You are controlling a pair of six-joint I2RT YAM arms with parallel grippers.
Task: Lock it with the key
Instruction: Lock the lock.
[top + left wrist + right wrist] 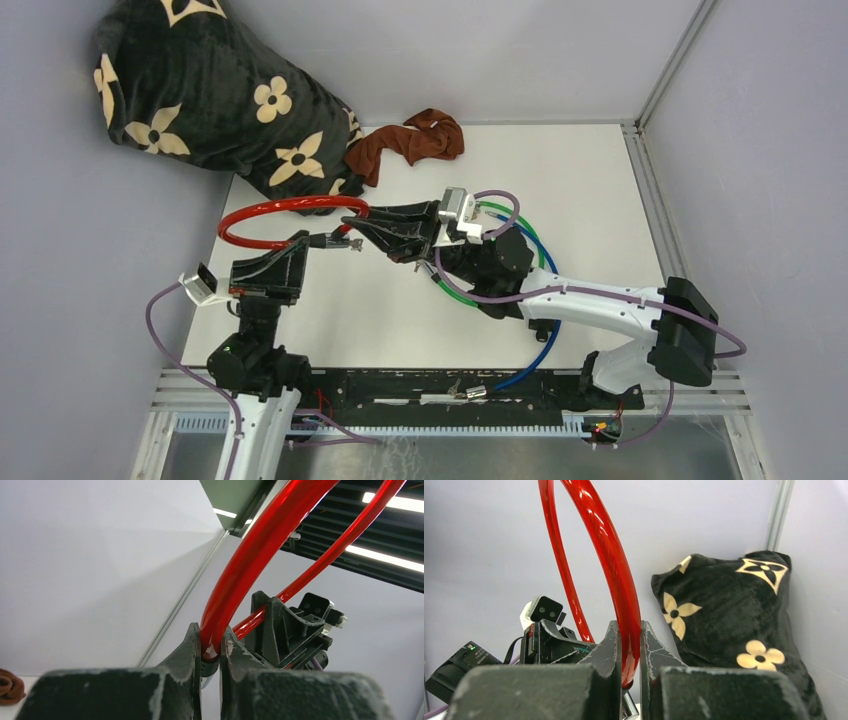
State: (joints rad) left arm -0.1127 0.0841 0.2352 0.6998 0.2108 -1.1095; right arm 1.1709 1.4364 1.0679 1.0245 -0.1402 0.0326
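Red cable lock (300, 203), just one

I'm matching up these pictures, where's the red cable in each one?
Top: red cable loops left of centre.
Left wrist: centre, rising from the left gripper.
Right wrist: left of centre, rising from the right gripper.
Landmark: flowered cushion, top left from above, right side in right wrist; absent from left wrist.
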